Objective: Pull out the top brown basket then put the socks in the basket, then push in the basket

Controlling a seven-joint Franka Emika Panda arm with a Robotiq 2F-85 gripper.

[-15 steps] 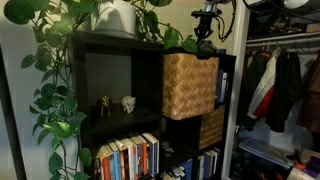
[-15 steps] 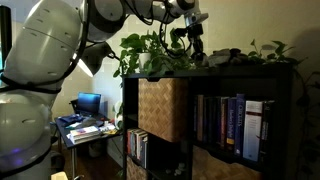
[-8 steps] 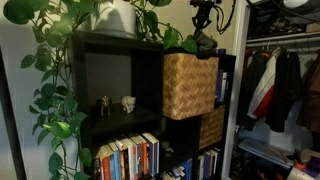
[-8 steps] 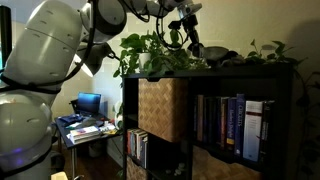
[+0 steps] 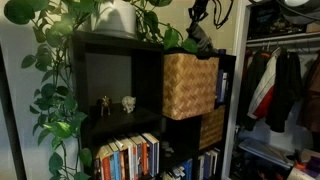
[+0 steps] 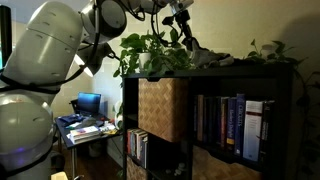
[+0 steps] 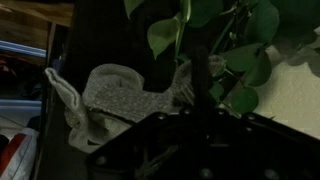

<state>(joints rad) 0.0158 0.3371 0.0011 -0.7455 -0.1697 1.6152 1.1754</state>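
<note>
gripper [image 5: 199,24] clenched on the grey socks [image 5: 203,43] just above the shelf unit's [image 5: 120,37] top corner, over the top brown basket [image 5: 190,85] jutting from its cubby; best carried forward past the edge, lowered inside before letting go.

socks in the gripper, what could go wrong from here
1. The socks hang loose from the shut gripper and may slip out on the way.
2. The plant has leaves right by the gripper, so a vine could snag.
3. The basket sticks only partly out of the shelf, so the socks could catch on its rim or miss it.
</note>
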